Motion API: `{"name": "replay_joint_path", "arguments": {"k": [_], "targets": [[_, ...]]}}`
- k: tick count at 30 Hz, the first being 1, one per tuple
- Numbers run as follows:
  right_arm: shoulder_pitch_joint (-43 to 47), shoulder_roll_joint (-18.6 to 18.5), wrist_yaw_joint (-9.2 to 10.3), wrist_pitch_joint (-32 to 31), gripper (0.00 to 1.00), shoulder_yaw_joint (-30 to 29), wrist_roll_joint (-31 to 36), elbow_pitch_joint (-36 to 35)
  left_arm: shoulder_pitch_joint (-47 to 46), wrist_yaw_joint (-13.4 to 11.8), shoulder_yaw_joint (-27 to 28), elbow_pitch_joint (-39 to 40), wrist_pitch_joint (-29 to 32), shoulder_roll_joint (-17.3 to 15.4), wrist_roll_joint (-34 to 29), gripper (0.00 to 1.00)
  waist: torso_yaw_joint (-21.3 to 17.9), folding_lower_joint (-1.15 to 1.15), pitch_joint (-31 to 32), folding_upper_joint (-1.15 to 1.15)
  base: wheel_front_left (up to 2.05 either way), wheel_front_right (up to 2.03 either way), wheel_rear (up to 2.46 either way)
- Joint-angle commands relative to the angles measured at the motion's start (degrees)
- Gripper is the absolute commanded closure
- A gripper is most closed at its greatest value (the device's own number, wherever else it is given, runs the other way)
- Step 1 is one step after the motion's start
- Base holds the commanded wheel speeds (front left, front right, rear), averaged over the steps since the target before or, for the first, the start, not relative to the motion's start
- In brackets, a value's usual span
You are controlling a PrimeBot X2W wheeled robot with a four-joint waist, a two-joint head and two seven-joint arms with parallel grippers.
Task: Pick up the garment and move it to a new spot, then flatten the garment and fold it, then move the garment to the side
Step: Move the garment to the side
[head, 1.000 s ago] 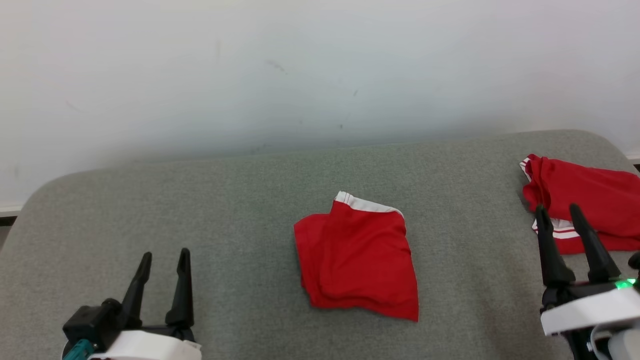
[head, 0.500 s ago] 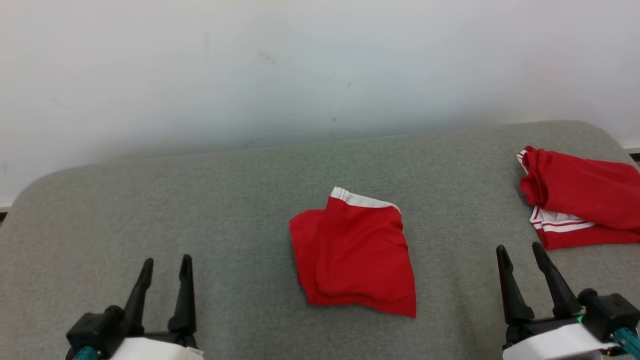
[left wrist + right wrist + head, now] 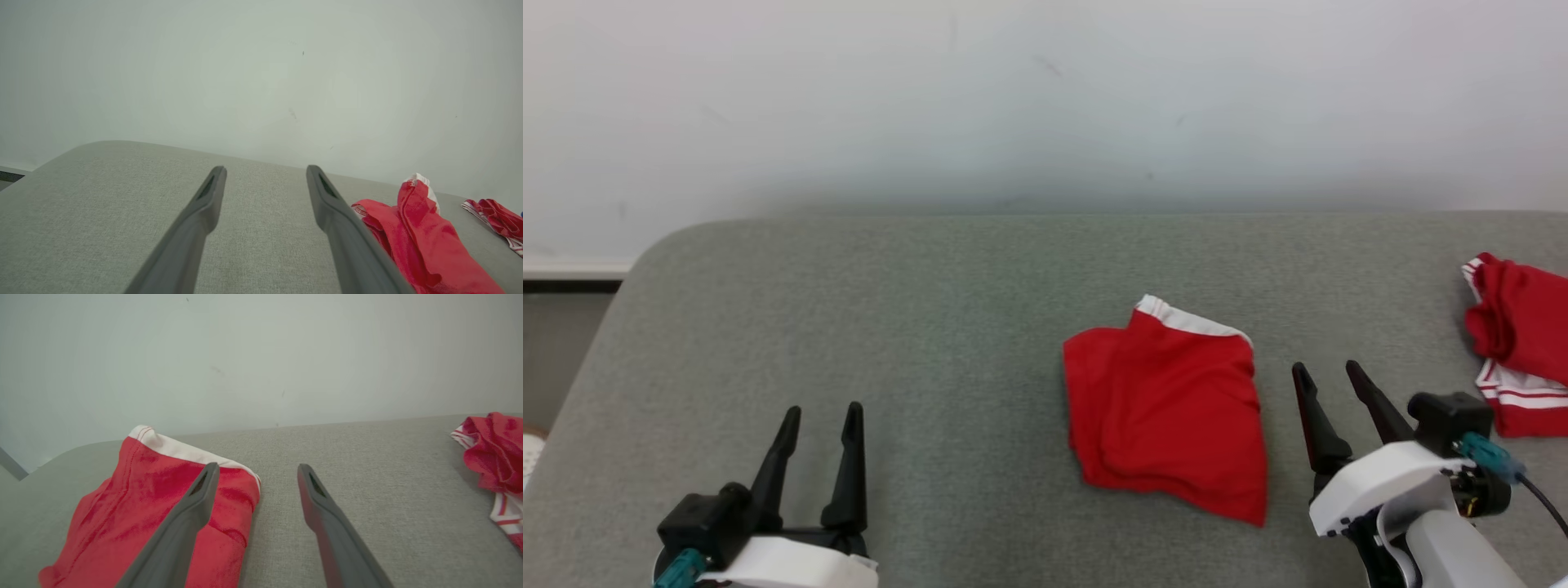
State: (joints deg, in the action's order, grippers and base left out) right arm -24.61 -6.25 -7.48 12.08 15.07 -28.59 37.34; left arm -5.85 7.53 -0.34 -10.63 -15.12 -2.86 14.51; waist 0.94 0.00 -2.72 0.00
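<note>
One folded garment unmoved, right jaws shifted beside it, open.

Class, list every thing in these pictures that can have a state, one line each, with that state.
Red fabric garment with a white waistband: folded, lying on the grey upholstered cushion, untouched.
Second red garment with white stripes: crumpled, at the cushion's right end.
Left gripper: open, empty.
Right gripper: open, empty, just right of the folded garment.

Garment count: two. One folded garment lies at the cushion centre; one crumpled garment at its right edge.
</note>
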Motion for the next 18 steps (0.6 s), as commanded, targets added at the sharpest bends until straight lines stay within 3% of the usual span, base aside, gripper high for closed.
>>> {"name": "replay_joint_path", "arguments": {"k": [1,18], "targets": [[-2.0,-0.21,0.01,-0.48,0.0,0.81,-0.87,1.98,-0.57,-0.11,-0.09,-0.16,0.01,-0.2,0.34,0.0,1.7,0.0,-0.83,0.0,0.0,0.0,0.0],[-11.16,2.29,0.01,-15.23,0.0,3.17,-8.14,26.12,-1.58,-0.1,-0.66,-0.63,0.01,-0.6,0.69,0.0,7.17,0.0,-2.58,0.0,0.0,0.0,0.0]]}}
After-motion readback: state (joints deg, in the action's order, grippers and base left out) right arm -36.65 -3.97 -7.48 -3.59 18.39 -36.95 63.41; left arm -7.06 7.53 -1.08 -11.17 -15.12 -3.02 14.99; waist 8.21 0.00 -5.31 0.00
